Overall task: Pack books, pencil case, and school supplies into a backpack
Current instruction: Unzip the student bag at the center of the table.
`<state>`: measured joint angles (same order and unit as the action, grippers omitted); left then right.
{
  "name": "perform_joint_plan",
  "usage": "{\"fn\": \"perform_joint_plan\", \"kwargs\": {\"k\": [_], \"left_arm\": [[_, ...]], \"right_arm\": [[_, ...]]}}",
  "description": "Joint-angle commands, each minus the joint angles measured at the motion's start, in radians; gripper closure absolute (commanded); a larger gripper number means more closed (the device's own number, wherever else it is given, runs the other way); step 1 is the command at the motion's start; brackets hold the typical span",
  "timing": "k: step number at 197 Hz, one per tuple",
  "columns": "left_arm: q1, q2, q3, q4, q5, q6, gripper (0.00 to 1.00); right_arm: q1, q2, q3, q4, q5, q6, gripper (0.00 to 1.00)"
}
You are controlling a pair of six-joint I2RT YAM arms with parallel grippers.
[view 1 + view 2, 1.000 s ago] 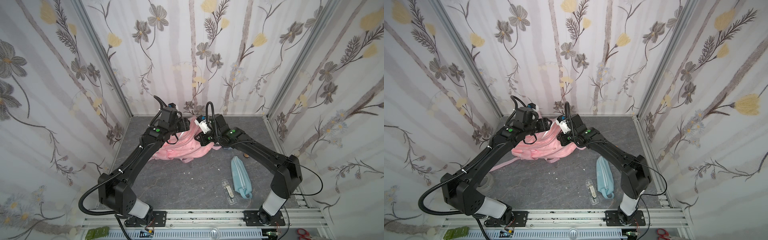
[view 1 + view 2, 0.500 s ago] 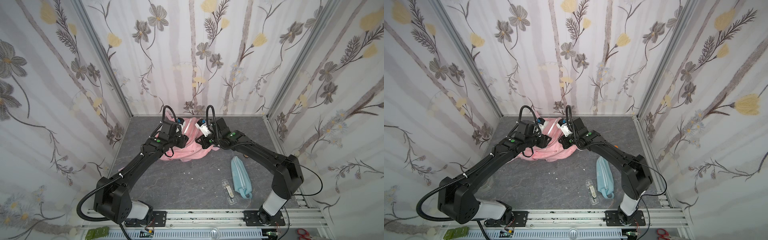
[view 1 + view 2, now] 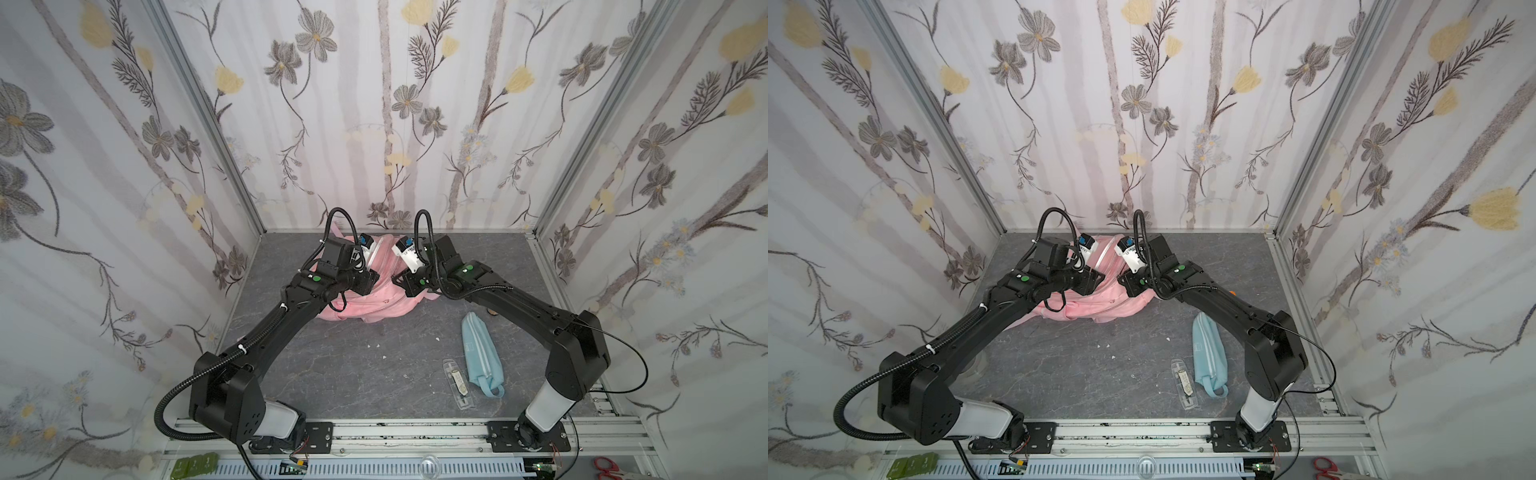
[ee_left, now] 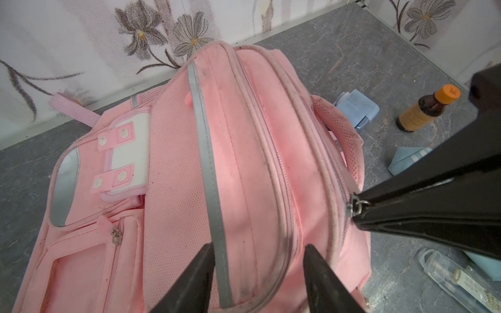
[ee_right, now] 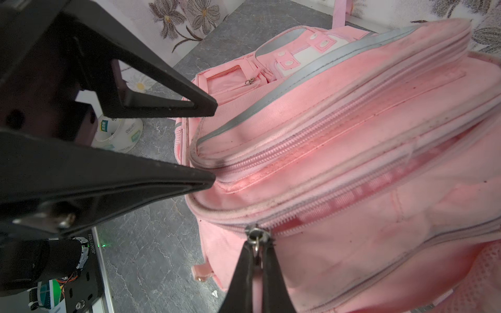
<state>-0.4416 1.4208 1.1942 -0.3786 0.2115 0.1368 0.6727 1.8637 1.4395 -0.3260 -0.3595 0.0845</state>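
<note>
The pink backpack lies near the back wall, between both arms. My left gripper is part open over a raised fold of its front section; one finger is by the grey reflective strip, the other by the zip piping. My right gripper is shut on the main zip's metal pull, seen also in the left wrist view. The light-blue pencil case and narrow clear case lie at front right. A tape roll and pale-blue gadget sit beside the backpack. The books are out of view.
A small brown bottle with an orange cap stands on the grey floor beyond the gadget, under my right arm. Flowered walls close in the back and both sides. The aluminium rail runs along the front.
My left gripper has swung in over the backpack's top and narrowed its jaws over the front section. The backpack has stayed near the back wall. The right gripper stays shut on the zip pull.
</note>
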Motion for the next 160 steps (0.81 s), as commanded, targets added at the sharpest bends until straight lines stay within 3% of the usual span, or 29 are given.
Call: {"fn": "perform_joint_plan", "kwargs": {"k": [1,36,53,76,82,100,115,131,160], "left_arm": [[0.002,0.017,-0.004,0.004,-0.009,0.026,0.60],[0.001,0.031,-0.006,-0.013,0.029,0.056,0.62],[0.002,0.034,-0.010,-0.005,0.028,0.049,0.74],[0.001,0.036,-0.010,-0.007,0.024,0.050,0.78],[0.002,0.036,-0.010,-0.009,0.021,0.054,0.73],[0.002,0.035,-0.004,-0.030,0.026,0.080,0.45],[0.002,0.032,-0.004,-0.050,0.034,0.102,0.42],[0.002,0.030,-0.009,-0.060,0.052,0.120,0.49],[0.002,0.034,-0.018,-0.041,0.031,0.108,0.78]], "right_arm": [[-0.002,-0.016,0.008,0.069,-0.043,-0.012,1.00],[-0.007,-0.018,0.010,0.059,-0.036,-0.014,1.00],[-0.009,-0.018,0.011,0.058,-0.034,-0.011,1.00],[-0.010,-0.017,0.017,0.047,-0.033,-0.011,1.00],[-0.012,-0.015,0.020,0.042,-0.033,-0.013,1.00],[-0.015,-0.006,0.036,0.017,-0.034,-0.023,1.00],[-0.019,0.000,0.043,0.004,-0.033,-0.030,1.00],[-0.024,0.002,0.046,0.001,-0.033,-0.031,1.00],[-0.027,0.011,0.056,-0.012,-0.035,-0.031,1.00]]}}
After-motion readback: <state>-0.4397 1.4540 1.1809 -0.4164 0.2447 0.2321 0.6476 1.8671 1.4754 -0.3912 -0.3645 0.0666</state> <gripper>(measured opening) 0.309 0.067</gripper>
